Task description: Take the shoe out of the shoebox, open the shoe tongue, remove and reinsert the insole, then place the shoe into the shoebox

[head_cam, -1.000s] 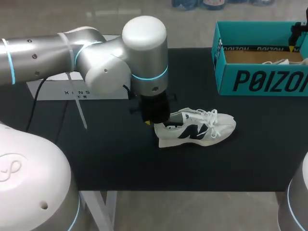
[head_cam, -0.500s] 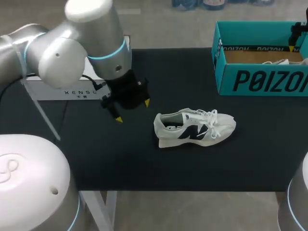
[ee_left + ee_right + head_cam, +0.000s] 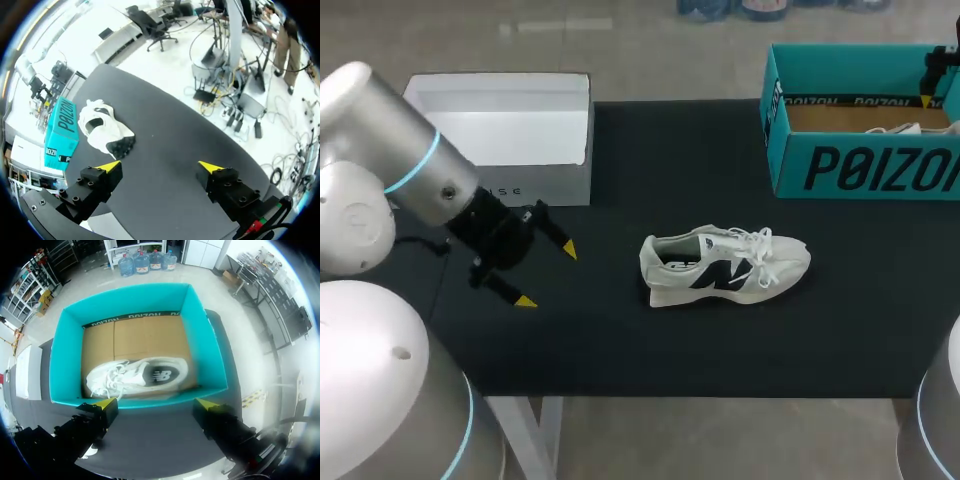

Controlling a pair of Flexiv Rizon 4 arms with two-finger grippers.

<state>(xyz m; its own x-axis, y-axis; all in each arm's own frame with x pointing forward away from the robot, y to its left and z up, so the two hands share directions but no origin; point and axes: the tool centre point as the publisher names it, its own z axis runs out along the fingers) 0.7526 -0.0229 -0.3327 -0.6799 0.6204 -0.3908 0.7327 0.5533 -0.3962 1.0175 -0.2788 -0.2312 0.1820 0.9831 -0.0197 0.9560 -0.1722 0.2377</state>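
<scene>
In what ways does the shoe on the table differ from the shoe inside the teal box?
The shoe on the table stands in the open on the black table; the shoe in the box lies on the brown floor of the teal box, walled in. The left tool is well apart from the shoe on the table; the right tool hovers above the shoe in the box. Both are white, laced sneakers.

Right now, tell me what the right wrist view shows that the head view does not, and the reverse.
Right wrist only: the second shoe seen whole, lying inside the teal shoebox, and the right gripper, open. Head only: the left gripper, open above the mat, and the white box. Both: the teal shoebox.
</scene>
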